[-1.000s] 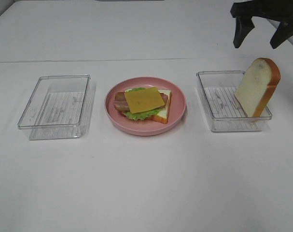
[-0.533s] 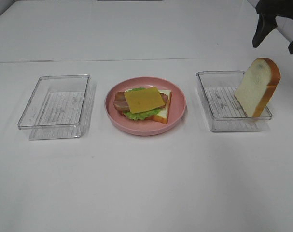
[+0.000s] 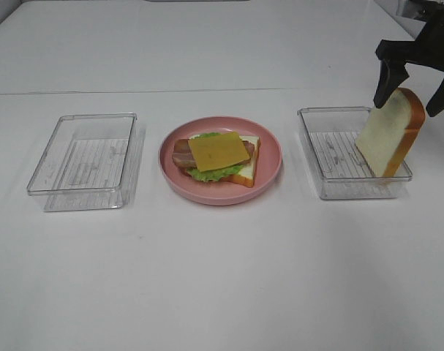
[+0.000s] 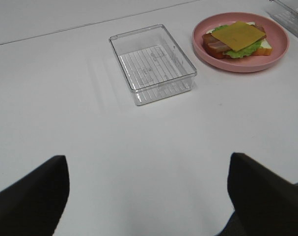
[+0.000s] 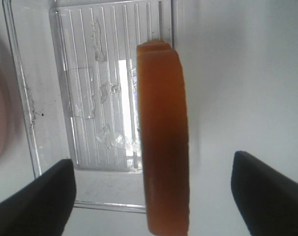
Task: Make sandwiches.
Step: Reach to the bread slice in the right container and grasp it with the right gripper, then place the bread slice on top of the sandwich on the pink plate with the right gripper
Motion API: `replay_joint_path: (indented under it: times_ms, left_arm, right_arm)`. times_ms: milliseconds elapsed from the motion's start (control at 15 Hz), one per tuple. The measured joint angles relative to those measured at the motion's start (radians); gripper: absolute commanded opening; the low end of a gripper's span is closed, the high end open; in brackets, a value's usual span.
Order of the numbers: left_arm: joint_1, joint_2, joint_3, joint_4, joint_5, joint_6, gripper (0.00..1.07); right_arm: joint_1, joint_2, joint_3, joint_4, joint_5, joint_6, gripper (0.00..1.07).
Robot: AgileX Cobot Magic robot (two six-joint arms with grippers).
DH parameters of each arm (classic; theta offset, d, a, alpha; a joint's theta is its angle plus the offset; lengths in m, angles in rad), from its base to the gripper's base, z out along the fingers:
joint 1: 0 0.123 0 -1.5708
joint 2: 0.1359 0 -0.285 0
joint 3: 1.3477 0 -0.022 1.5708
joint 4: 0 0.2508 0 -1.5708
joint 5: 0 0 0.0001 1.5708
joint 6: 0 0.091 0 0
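An open-faced stack lies on the pink plate: a bread slice, lettuce, meat strips and a yellow cheese square on top. A second bread slice stands on edge, leaning against the right wall of the right clear container. My right gripper hangs open just above this slice, one finger on each side of its top, touching nothing. In the right wrist view the slice's brown crust runs between the open fingers. My left gripper is open and empty, well short of the stack.
A clear container holding nothing sits left of the plate, and the left wrist view shows this container too. The right container's ribbed floor is bare beside the slice. The table is white.
My right gripper swung out toward the right edge, then came down until it straddles the top of the upright bread slice. Nothing else moved.
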Motion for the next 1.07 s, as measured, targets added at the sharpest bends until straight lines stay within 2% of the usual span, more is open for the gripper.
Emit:
replay_joint_path:
  times_ms: [133,533,600,867,1067]
  left_arm:
    - [0.0,0.0,0.0,0.0,0.0,0.0,0.83]
    - [0.0,0.0,0.0,0.0,0.0,0.0,0.83]
    - [0.0,0.0,0.0,0.0,0.0,0.0,0.83]
    - [0.0,0.0,0.0,0.0,0.0,0.0,0.83]
    - [0.0,0.0,0.0,0.0,0.0,0.0,0.83]
  right_arm:
    - [0.0,0.023,0.0,-0.005,0.0,0.0,0.74]
    - [0.0,0.037,0.0,-0.04,-0.001,0.016,0.03]
    - [0.0,0.037,0.0,-0.044,-0.001,0.02,0.0]
    - [0.0,0.033,0.0,-0.044,-0.001,0.026,0.0]
    - [0.0,-0.032,0.0,0.0,-0.008,0.019,0.0]
